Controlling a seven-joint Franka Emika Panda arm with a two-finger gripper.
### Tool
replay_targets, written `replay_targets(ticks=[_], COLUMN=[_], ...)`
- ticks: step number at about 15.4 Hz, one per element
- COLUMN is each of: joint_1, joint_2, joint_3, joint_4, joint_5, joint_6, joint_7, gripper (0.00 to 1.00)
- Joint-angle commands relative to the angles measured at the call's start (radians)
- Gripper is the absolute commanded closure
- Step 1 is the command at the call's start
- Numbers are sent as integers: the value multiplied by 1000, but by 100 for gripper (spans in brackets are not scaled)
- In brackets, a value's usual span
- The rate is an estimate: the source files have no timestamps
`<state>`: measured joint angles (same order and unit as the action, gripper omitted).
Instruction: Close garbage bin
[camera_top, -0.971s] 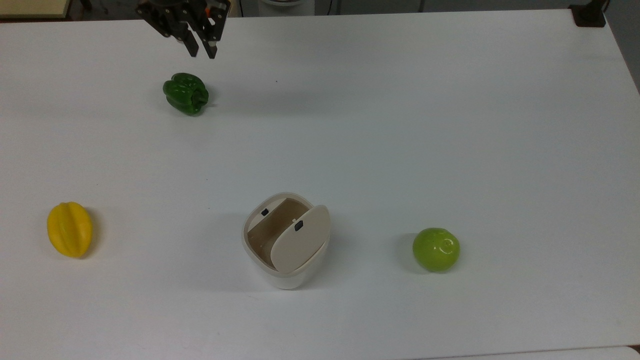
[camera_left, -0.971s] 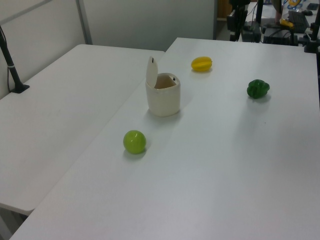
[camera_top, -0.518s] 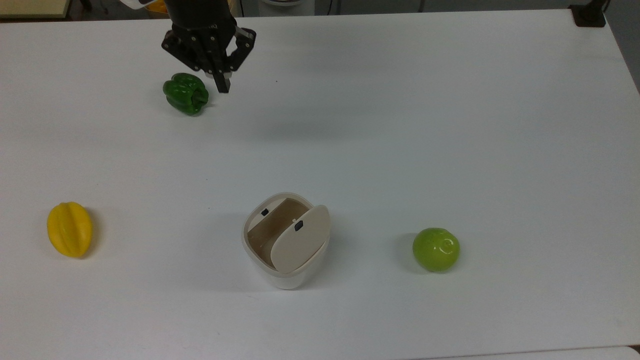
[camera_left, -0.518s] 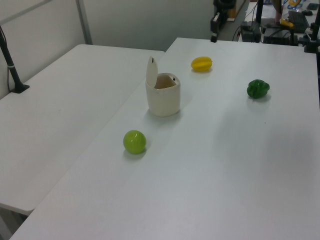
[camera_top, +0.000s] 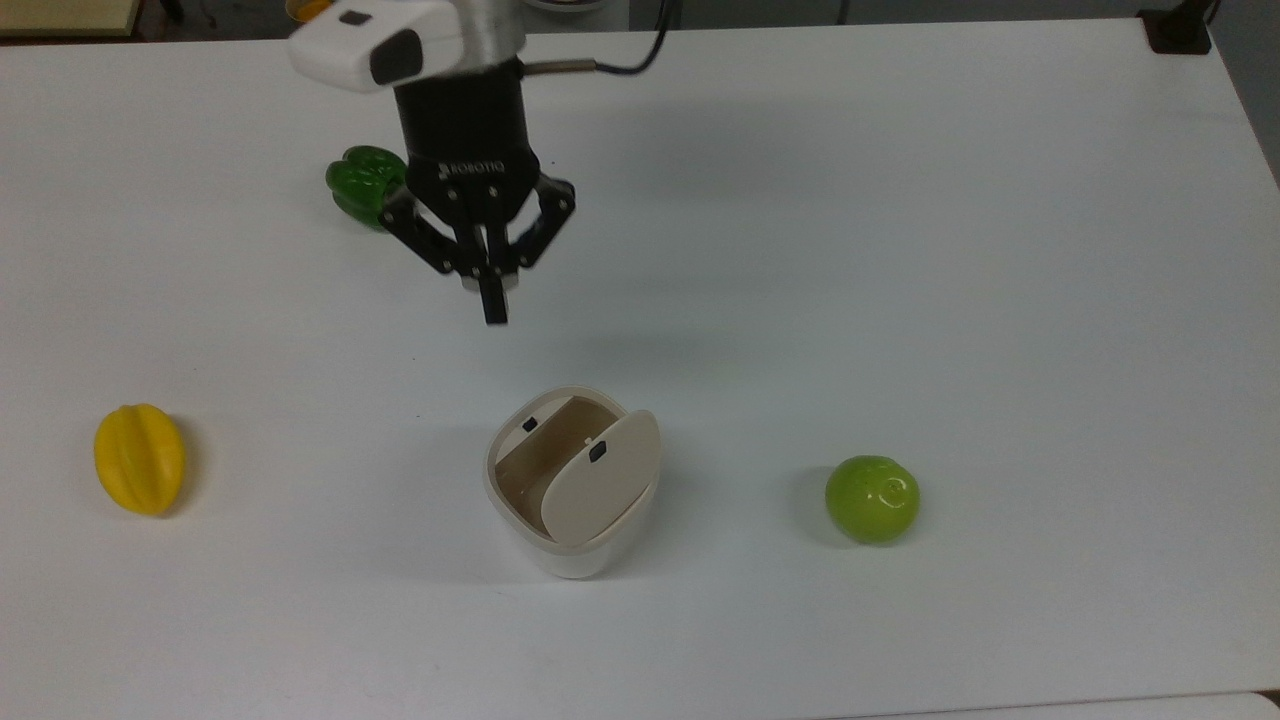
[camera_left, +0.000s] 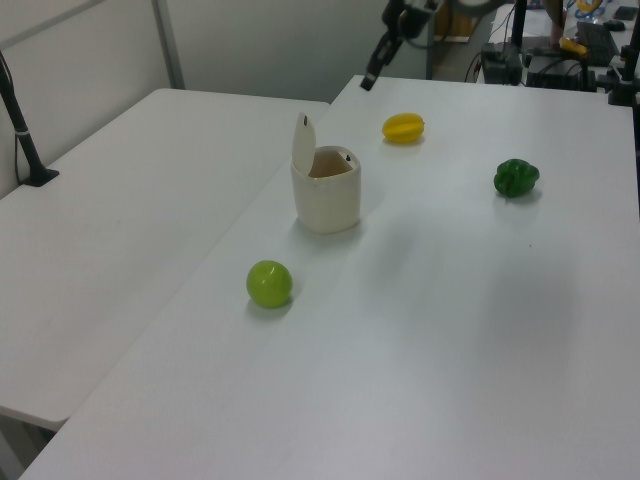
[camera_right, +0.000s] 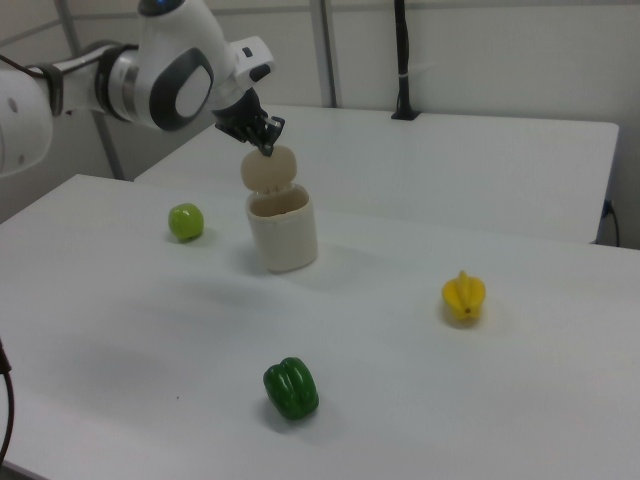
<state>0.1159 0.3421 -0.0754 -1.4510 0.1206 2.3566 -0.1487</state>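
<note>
Top view. We list the garbage bin on the white table, below centre, open: its lid stands tilted up on the side toward the top view's right, black mark facing the opening. The gripper hangs above the table, up and to the top view's left of the bin, apart from it, fingers drawn together and holding nothing. Also listed: green pepper, yellow fruit, lime-green fruit.

Left view. We see the bin with its lid upright on the left view's left; the gripper is high and beyond it.

Right view. The gripper appears just beside the top of the lid, but they do not touch.

Handling note. We judge it best to bring the closed fingers behind the lid's upper edge, then push it over the opening in a shallow arc, gently, since the light bin may slide or tip.
</note>
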Motion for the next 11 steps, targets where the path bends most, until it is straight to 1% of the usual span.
replay_targets(ticks=[1,4,6,9,11], joint_1=[45,73,76,79,96], joint_2=[67,92,104,165,192], joint_3=[-9,-10,-9,-9,-9], joint_4=[29,32,43,78,92], joint_5=[13,-1,1,2,1], joint_6=[237,262,282,383,426], joint_7=[58,57,54,61,63], gripper=[100,100,100,100,100])
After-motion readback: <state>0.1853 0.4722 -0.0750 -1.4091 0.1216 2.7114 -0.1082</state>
